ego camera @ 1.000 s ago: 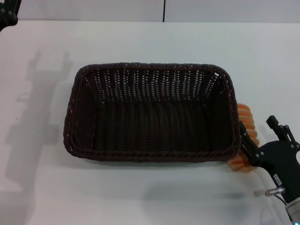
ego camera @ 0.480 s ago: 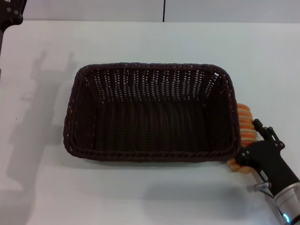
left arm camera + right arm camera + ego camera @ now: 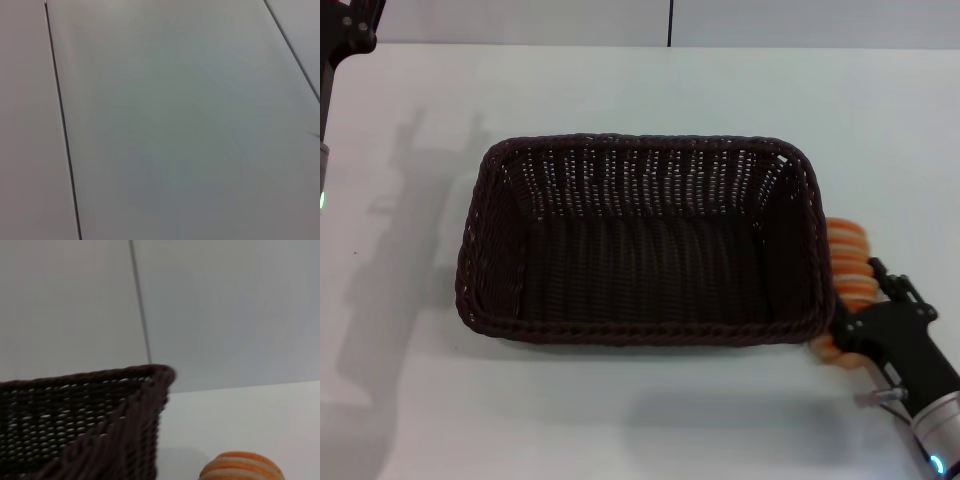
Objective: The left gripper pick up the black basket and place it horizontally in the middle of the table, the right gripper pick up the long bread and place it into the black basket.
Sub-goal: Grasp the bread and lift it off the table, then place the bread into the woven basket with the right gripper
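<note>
- The black basket (image 3: 642,240) sits flat on the white bench (image 3: 620,420), roughly in the middle, its long sides running parallel to the bench's near and far edges and its opening facing up.
- Nothing lies inside the basket; only its woven floor and sloping walls show.
- The long bread (image 3: 848,268) lies on the bench just outside the basket's right-hand short wall, towards the near right corner of the bench; it is touching or almost touching the wicker, and I cannot tell which.
- The loaf's orange and cream ridges run from beside the middle of that wall down towards the basket's near right corner.
- The right end effector (image 3: 852,318) is down at the near end of the loaf, its black body reaching in from the near right corner of the bench; its fingers sit against the bread, but I cannot tell whether they are closed on it.
- In the right wrist view the rounded end of the bread (image 3: 242,467) shows close by, with a corner of the basket (image 3: 100,420) beside it.
- The left end effector (image 3: 350,25) is raised at the far left corner of the bench, well apart from the basket; its fingers stand wide open.
- The left wrist view shows only pale grey panels (image 3: 175,125) with dark seams.
</note>
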Action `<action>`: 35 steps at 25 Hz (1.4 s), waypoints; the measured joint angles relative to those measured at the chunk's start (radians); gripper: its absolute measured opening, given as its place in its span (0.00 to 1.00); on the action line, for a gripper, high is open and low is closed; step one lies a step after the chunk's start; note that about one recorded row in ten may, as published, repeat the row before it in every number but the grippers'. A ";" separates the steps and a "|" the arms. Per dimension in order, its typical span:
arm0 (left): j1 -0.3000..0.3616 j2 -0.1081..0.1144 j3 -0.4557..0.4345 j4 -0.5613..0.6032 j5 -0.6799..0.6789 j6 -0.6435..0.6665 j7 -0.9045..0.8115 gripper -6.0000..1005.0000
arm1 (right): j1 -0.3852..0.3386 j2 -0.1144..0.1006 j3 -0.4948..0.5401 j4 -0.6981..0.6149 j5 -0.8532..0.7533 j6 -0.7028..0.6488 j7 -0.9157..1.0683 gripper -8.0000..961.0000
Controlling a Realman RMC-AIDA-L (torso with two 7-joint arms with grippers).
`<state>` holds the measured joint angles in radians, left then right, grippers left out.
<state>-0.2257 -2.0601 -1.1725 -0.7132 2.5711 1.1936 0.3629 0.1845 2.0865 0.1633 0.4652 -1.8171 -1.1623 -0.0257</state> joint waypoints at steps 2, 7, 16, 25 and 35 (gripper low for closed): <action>0.002 0.000 -0.002 0.000 0.005 0.001 0.001 0.80 | -0.014 0.000 0.014 0.000 0.001 -0.032 0.000 0.75; 0.008 -0.001 -0.007 0.004 0.025 0.002 0.001 0.80 | -0.054 0.001 0.014 0.002 -0.001 -0.266 -0.001 0.71; 0.013 -0.003 -0.008 0.021 0.026 0.006 -0.004 0.80 | -0.041 0.001 -0.009 0.029 -0.097 -0.640 -0.002 0.60; 0.006 -0.003 -0.009 0.037 0.020 0.004 -0.007 0.80 | 0.184 0.001 -0.066 0.048 -0.126 -0.484 0.005 0.56; 0.005 -0.003 -0.019 0.046 0.018 0.001 -0.008 0.80 | 0.244 0.000 -0.073 0.094 -0.141 -0.334 0.010 0.58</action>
<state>-0.2209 -2.0632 -1.1912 -0.6676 2.5893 1.1949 0.3546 0.4288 2.0863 0.0901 0.5591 -1.9583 -1.4963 -0.0157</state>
